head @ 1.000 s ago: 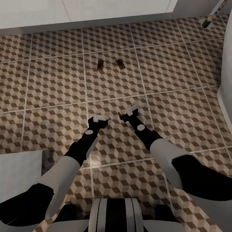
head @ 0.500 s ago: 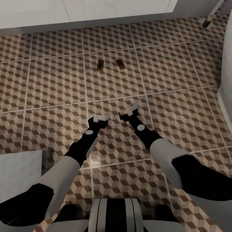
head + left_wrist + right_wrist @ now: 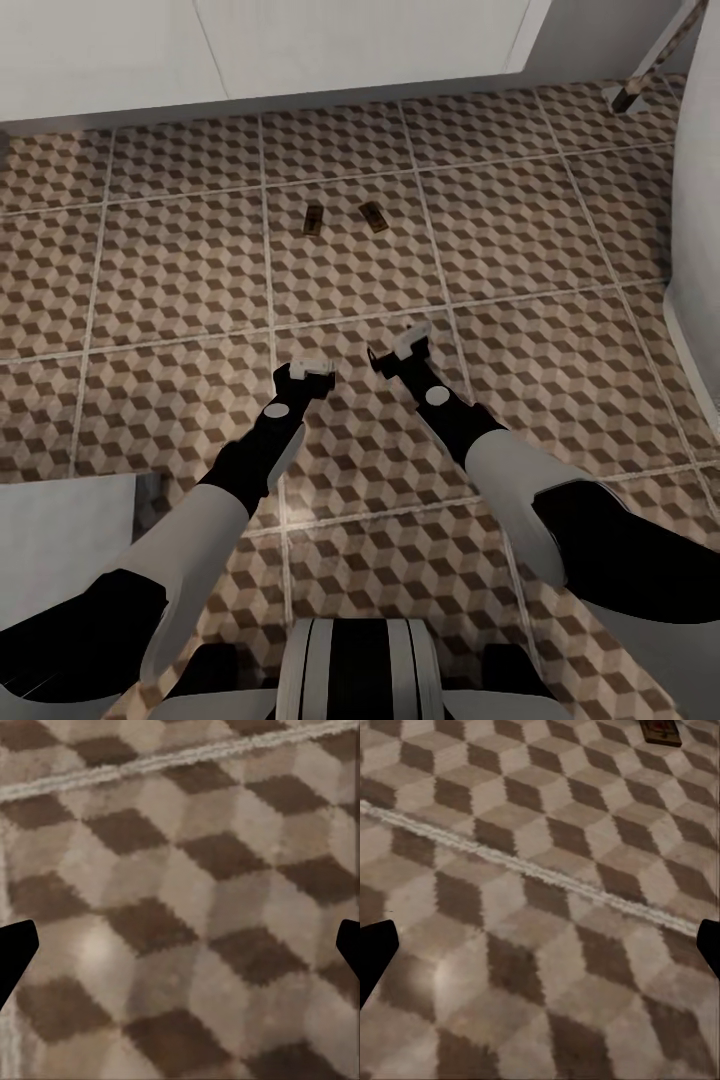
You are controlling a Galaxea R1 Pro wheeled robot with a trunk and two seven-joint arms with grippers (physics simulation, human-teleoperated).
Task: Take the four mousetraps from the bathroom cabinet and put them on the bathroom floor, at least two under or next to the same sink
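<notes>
So, mousetraps placed: two mousetraps lie flat on the bathroom floor (image 3: 180, 270) in the upper middle of the head view, one (image 3: 313, 218) just beside the other (image 3: 374, 216), apart but near, on the same tile.
Near the vanity: a white unit (image 3: 270, 45) spans the top of the frame, with the two traps a short way in front of its base; I judge this to be the sink's vanity, though no basin or faucet is visible to confirm it.
Mousetraps left: two of the four are not among what lies on the floor here, so by my reckoning the job is about half done and a return to the cabinet remains.
Left gripper (image 3: 311, 369): jaws apart, holding nothing, hanging over bare tiles at centre frame.
Right gripper (image 3: 399, 346): jaws apart and empty too, near the left one; its wrist camera catches one trap (image 3: 660, 730) at the upper right edge.
Writing and brands: none readable; the traps are too small for any label.
Surroundings: white shapes at the right edge and lower left, unidentifiable.
</notes>
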